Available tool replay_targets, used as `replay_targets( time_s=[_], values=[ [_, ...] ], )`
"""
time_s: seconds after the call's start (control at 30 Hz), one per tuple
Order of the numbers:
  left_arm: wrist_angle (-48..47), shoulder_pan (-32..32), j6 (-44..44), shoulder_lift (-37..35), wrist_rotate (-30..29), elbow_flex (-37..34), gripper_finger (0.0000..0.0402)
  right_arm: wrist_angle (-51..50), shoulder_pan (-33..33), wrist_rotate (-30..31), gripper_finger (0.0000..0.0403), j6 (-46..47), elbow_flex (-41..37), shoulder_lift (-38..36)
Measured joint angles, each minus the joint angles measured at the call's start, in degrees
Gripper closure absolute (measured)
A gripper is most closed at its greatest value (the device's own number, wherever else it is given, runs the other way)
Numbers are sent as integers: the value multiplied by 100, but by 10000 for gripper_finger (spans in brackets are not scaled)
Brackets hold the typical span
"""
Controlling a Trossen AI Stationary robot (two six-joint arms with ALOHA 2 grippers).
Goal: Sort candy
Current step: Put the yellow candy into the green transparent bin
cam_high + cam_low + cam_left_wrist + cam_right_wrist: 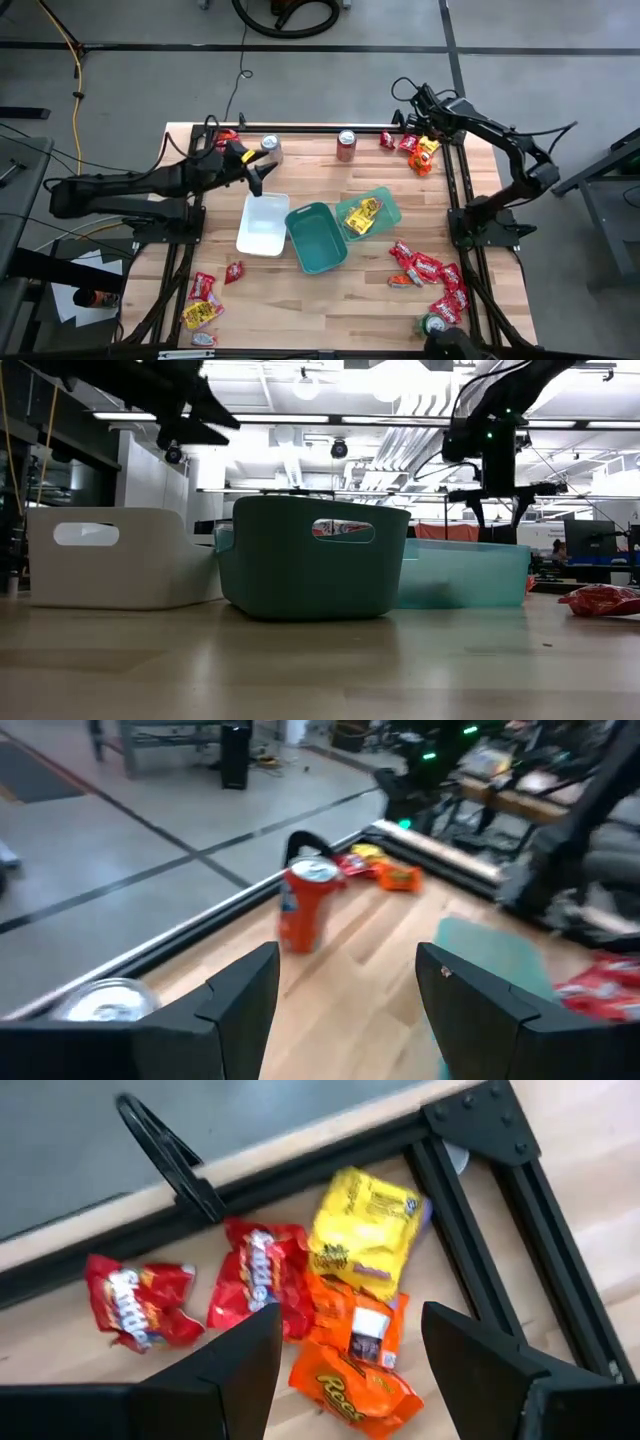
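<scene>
Nearest the low camera: bare wooden table (320, 670), with three bins in a row behind it.

Left to right, seen from above:
- Loose candy cluster (203, 305), red and yellow, near the table's left front corner; unsorted.
- Left gripper (253, 183), fingers spread and holding nothing, poised over the back rim of the white tray (263, 224), which looks empty. Silver can (271, 148) just beside the arm.
- Dark teal tray (317, 238), middle bin, tilted against its neighbours; no candy visible inside.
- Red can (346, 145) at the back edge.
- Light teal tray (368, 213), holding a yellow packet (362, 212); presumably the bin for yellow.
- Back-corner pile: red packets (258, 1275), a yellow bag (364, 1230), an orange packet (352, 1370). Right gripper (417, 112) hangs above them, fingers apart and empty, seemingly lined up to pick.
- Red pile (430, 280) along the right front edge; unsorted.
</scene>
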Motion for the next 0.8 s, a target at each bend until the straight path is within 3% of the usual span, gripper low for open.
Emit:
replay_targets(
  time_s=[0.2, 0.4, 0.63, 0.8],
  values=[
    [-114, 688, 18, 305, 1054, 4, 179, 144, 432, 80, 167, 1153, -1040, -686],
    [-107, 1352, 390, 666, 1794, 4, 179, 1336, 583, 158, 167, 2072, -2033, -1295],
    [-5, 1878, 477, 875, 2382, 4, 179, 1922, 455, 700, 167, 2621, -2114, -818],
    [82, 1984, 139, 874, 2392, 4, 179, 2175, 208, 721, 167, 3094, -2121, -392]
  ],
)
